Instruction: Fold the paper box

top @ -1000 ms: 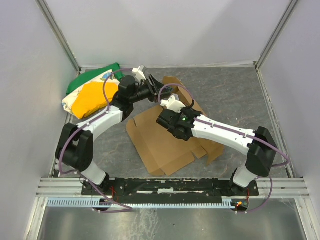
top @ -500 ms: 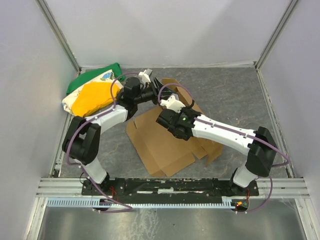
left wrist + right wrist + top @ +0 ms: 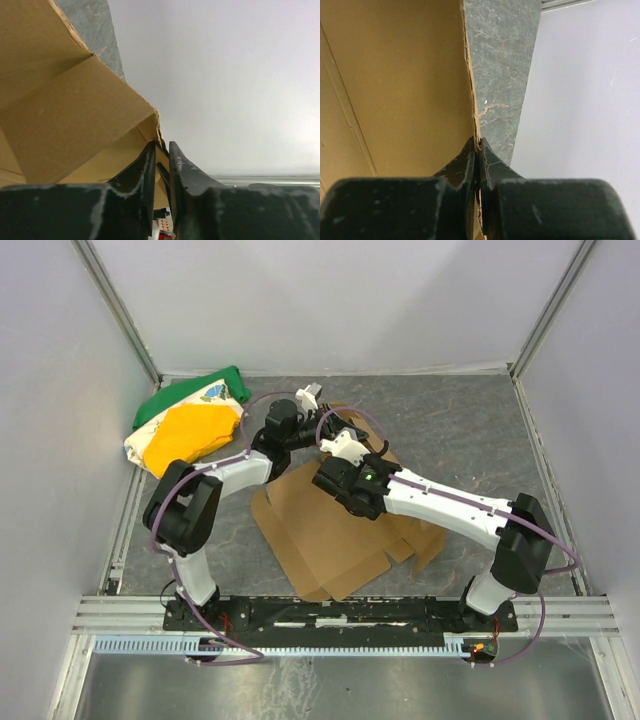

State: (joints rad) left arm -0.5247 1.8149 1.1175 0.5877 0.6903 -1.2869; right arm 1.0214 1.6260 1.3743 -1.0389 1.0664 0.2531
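Observation:
The paper box (image 3: 325,530) is a flat brown die-cut cardboard sheet in the middle of the table, with its far flaps lifted. My left gripper (image 3: 318,433) is at the sheet's far edge, shut on a raised flap corner. In the left wrist view the gripper (image 3: 161,150) pinches that corner, and the folded cardboard (image 3: 75,110) fills the left side. My right gripper (image 3: 328,462) is just beside it, shut on the sheet's edge. In the right wrist view the gripper (image 3: 477,146) clamps the edge, with the cardboard (image 3: 395,75) to its left.
A green, yellow and white cloth bundle (image 3: 185,425) lies at the far left corner. Grey walls close in the table on three sides. The two wrists are close together over the far part of the sheet. Grey marbled table (image 3: 502,60) shows past the cardboard edge.
My left gripper has moved right along the far edge, its elbow swinging in. The cardboard's far flap is raised more and the sheet has shifted slightly. The right arm has barely moved.

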